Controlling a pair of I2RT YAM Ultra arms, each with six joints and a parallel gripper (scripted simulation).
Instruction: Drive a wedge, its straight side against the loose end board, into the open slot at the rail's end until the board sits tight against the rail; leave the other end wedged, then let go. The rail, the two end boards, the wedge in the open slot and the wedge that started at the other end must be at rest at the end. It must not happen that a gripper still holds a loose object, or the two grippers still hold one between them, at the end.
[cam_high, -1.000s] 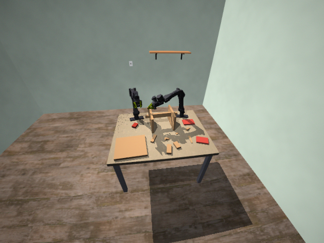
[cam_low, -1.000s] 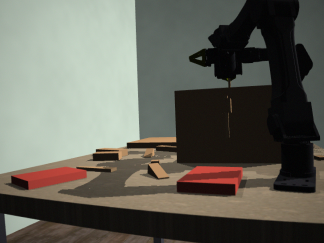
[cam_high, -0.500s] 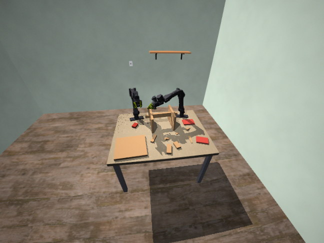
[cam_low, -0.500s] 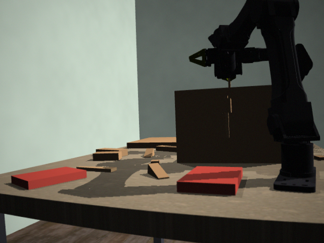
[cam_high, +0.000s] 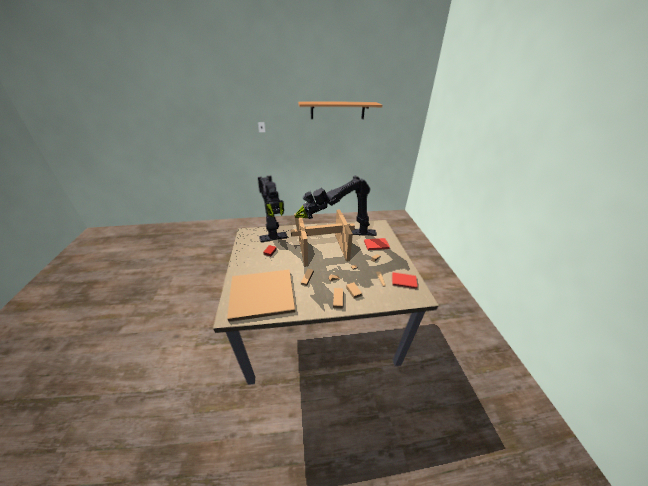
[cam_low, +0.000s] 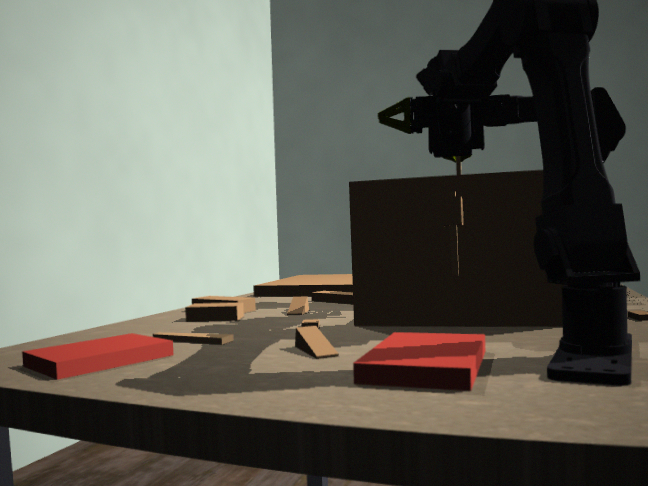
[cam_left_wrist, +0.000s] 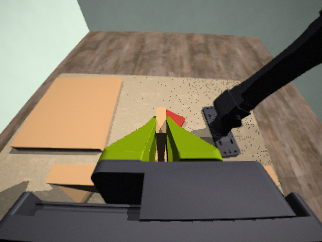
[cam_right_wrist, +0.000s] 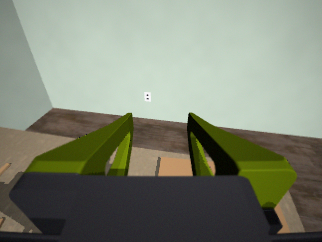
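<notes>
1. Top: The left end effector (cam_high: 299, 215) (cam_low: 458, 158) (cam_left_wrist: 161, 121) is above the end board (cam_high: 304, 245) of tan wood on the picture's left, closed narrowly on a slim tan wooden wedge (cam_high: 297, 222) (cam_low: 459, 166) (cam_left_wrist: 161, 114). That board and the other upright tan wooden end board (cam_high: 343, 238) stand at opposite ends of a tan wooden rail (cam_high: 322, 229). Whether the wedge is inside the slot, or the board tight, I cannot tell. The right end effector (cam_high: 275, 209) (cam_low: 380, 116) (cam_right_wrist: 160, 120) is raised and parted. On the speckled beige surface (cam_high: 248, 258) (cam_low: 528, 413) (cam_left_wrist: 137, 92) lie a large square tan board (cam_high: 261, 294) (cam_left_wrist: 70, 112), small tan wooden pieces and three red blocks, the smallest being a little red block (cam_high: 269, 250) (cam_left_wrist: 175, 118).

2. Exterior: The left end effector points down over the dark face of the nearer end board, with the wedge below its fingertips. The right one points sideways; its opening is hard to judge here.

3. Left wrist: The green fingers pinch the wedge between them, its tan end showing beyond the tips. The little red block lies in the background, near the right arm's black base (cam_left_wrist: 231, 149).

4. Right wrist: The fingers stand moderately wide, holding nothing. Past them are the tan board, partly hidden, and a white wall outlet (cam_right_wrist: 147, 96).

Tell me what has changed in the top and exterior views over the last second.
Nothing has visibly changed. The left gripper stays at the upright wedge, and the right gripper stays raised nearby; no grip or release shows.
</notes>
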